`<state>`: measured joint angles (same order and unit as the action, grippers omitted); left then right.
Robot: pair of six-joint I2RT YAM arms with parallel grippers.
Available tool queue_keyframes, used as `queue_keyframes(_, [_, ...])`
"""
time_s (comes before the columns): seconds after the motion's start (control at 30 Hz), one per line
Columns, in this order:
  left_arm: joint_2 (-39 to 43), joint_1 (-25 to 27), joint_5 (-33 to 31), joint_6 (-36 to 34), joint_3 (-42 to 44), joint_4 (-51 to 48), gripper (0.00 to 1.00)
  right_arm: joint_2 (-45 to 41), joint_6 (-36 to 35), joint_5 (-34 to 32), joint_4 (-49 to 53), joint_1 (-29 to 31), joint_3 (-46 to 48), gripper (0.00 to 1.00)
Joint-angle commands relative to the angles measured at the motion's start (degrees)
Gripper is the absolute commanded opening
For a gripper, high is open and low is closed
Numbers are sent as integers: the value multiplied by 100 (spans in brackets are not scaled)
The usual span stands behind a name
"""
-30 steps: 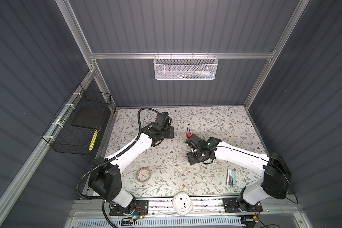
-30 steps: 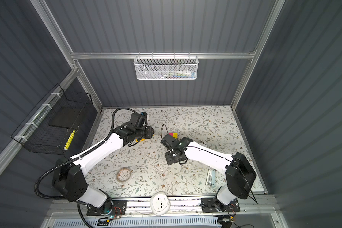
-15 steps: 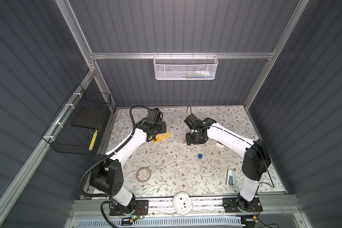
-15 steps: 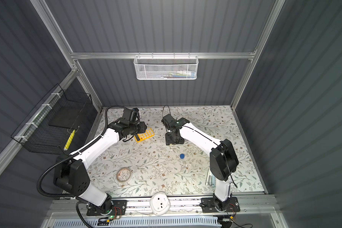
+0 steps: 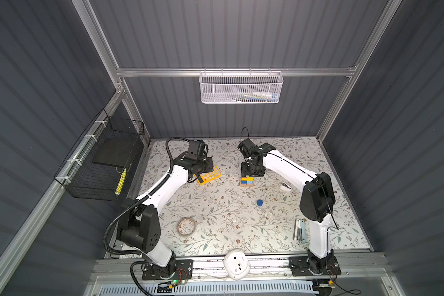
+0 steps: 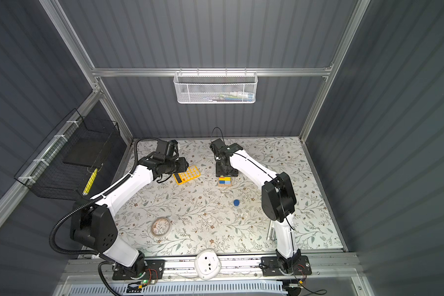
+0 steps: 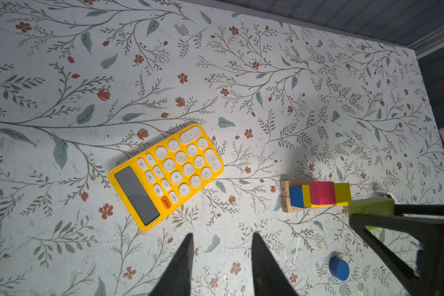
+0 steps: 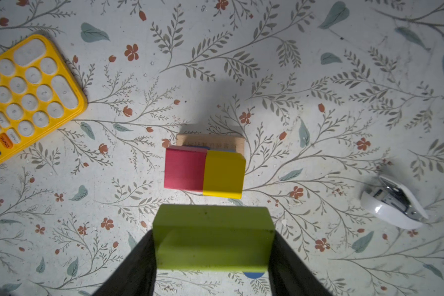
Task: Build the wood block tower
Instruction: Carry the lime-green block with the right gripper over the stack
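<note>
In both top views the tower (image 5: 247, 181) stands four layers high on the desk (image 5: 215, 217), with the blue cylinder (image 5: 260, 203) loose nearby. Left wrist view: my left fingers (image 7: 182, 264) hang apart, empty. Right wrist view: my right fingers (image 8: 139, 264) clamp the lime bar (image 8: 213, 238) just short of the pink cube (image 8: 183, 167) and yellow cube (image 8: 223, 174). I judge that bar and cylinder are left to place.

Calculator (image 7: 166, 176), orange key (image 7: 166, 202): ON/AC, also readable in the right wrist view.
Calculator, small white key (image 7: 174, 197) beside the orange key: looks like MRC, not certain.
Calculator, round white keys (image 7: 180, 156): 0, 2, 4, 5, 6, 8, 9 can be made out; the other key marks are too faint.
Tan bar (image 7: 283, 188), end face: 6
Neighbouring tan bar (image 7: 284, 204), end face: 45
Tan bar, long side in the right wrist view: a faint printed line, not legible.
</note>
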<state>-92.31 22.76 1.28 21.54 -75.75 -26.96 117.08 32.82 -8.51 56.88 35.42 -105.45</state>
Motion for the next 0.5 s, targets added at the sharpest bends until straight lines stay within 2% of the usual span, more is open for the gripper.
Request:
queue_keyframes(0.0, [-114, -62, 131, -107, -168, -98, 38, 108, 172, -137, 138, -65, -193, 47])
queue_keyframes(0.47, [-140, -149, 216, -108, -116, -69, 37, 514, 318, -53, 23, -79, -569, 46])
